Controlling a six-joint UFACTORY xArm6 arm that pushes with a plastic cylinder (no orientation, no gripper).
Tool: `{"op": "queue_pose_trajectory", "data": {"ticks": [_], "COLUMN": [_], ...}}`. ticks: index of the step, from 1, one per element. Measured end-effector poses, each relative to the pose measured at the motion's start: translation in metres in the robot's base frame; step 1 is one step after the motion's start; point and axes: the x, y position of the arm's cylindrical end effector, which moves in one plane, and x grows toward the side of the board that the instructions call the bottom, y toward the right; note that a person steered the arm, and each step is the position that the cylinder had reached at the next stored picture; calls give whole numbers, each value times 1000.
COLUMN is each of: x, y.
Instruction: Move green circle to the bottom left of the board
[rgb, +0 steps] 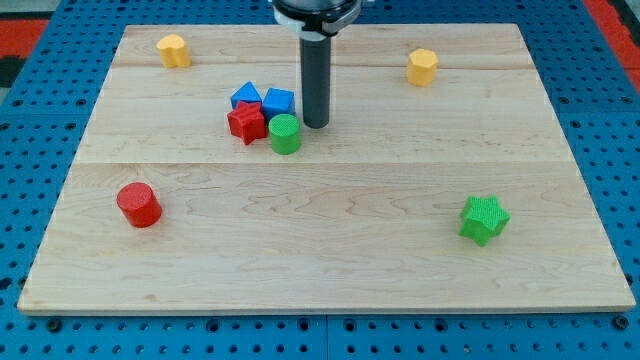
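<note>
Broadly, the wooden board (330, 250) fills most of the view, a pale plank surface lying on a blue perforated table (20, 180). Taking the green circle (285, 134) as the landmark, it stands upright a little toward the view's left of the board's middle and in its upper half, well away from the bottom left corner. My rod (316, 80) comes down from the view's top edge, and my tip (316, 125) rests on the board just beside the green circle, on its upper right; whether the two actually touch cannot be told. The rod is a plain dark stick carrying nothing. Well apart from the green circle, toward the view's lower right, sits the green star (484, 220). Down and to the view's left of the green circle, also well apart, stands the red cylinder (138, 204). Pressed close against the green circle's left side is the red star (246, 122), and directly behind that pair, toward the view's top, lie two blue blocks: a blue triangle-like block (246, 97) on the left and a blue cube (279, 101) nearest my rod. Far above and left of the green circle is a yellow block (174, 50); far above and right, another yellow hexagon block (422, 67).
</note>
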Motion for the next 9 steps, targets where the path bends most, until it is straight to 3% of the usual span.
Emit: {"op": "queue_pose_trajectory", "data": {"ticks": [2, 4, 5, 6, 8, 9], "x": [44, 52, 72, 88, 136, 127], "y": [-77, -194, -210, -227, -194, -147]}}
